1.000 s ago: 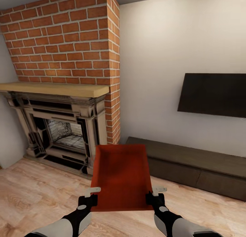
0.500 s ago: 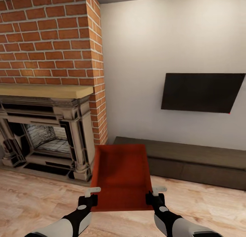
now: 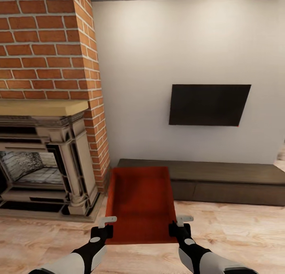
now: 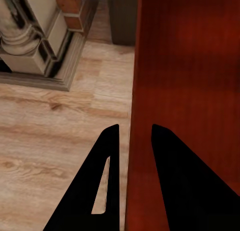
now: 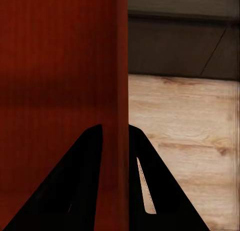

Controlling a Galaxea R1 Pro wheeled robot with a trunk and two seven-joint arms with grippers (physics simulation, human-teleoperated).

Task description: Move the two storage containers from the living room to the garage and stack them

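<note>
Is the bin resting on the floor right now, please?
No, the bin is held above the wood floor by both grippers on its side walls.

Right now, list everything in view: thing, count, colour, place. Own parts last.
storage container: one, orange-red, held in front between both grippers
fireplace: one, red brick with pale mantel, at left
TV: one, black, on the white wall
low cabinet: one, dark brown, under the TV
floor: light wood planks
left gripper: one, black, clamping the container's left wall
right gripper: one, black, clamping its right wall
</note>
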